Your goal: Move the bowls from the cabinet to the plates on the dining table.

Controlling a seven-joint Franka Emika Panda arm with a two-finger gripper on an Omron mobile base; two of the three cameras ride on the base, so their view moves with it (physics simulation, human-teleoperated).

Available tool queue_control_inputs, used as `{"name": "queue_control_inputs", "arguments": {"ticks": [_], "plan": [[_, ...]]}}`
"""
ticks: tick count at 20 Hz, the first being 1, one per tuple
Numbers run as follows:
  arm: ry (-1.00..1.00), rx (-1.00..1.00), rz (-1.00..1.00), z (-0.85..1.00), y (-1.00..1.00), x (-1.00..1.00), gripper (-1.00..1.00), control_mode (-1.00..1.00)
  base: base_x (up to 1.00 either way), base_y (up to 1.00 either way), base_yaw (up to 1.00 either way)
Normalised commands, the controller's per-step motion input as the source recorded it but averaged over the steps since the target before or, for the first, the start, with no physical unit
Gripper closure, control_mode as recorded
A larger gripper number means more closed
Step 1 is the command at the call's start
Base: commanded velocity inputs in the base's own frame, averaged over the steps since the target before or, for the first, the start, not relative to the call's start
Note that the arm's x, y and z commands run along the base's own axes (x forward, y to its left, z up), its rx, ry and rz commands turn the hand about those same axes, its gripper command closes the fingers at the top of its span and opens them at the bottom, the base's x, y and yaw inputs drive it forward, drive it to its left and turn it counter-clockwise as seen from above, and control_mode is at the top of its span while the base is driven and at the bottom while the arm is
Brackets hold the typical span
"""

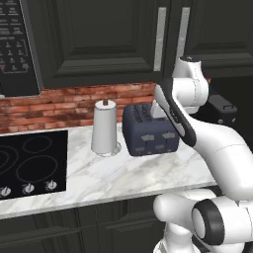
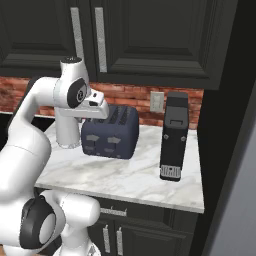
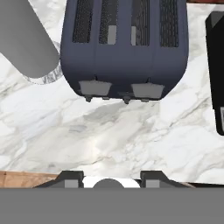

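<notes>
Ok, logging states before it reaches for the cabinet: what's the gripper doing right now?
Gripper: over the counter by the toaster, jaws apart, nothing between them.

White arm (image 1: 212, 143) rising from the base, elbow bent high, forearm reaching far and forward, wrist turned downward, gripper (image 3: 111, 177) pointing down, its two dark fingertips (image 3: 72, 178) parted, holding nothing

On the marble tabletop (image 1: 123, 173) a white paper-towel roll (image 1: 105, 128) stands upright just left of a dark blue toaster (image 1: 148, 131). A black cooktop (image 1: 29, 163) lies at left. Above the brick backsplash (image 1: 59, 104) hangs the dark cabinet (image 1: 99, 39) with closed doors.
</notes>
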Motion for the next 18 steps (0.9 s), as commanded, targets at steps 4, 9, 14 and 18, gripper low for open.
{"name": "queue_control_inputs", "arguments": {"ticks": [4,9,14,18], "plan": [[-0.02,0.00,0.00,0.09,0.00,-0.07,-1.00,-1.00,0.00,0.00,0.00],[-0.11,0.00,0.00,0.22,0.00,-0.24,-1.00,-1.00,0.00,0.00,0.00],[-0.16,-0.04,0.00,0.32,0.00,-0.27,-1.00,-1.00,0.00,0.00,0.00],[-0.20,-0.06,0.00,0.37,0.00,-0.28,-1.00,-1.00,0.00,0.00,0.00]]}}
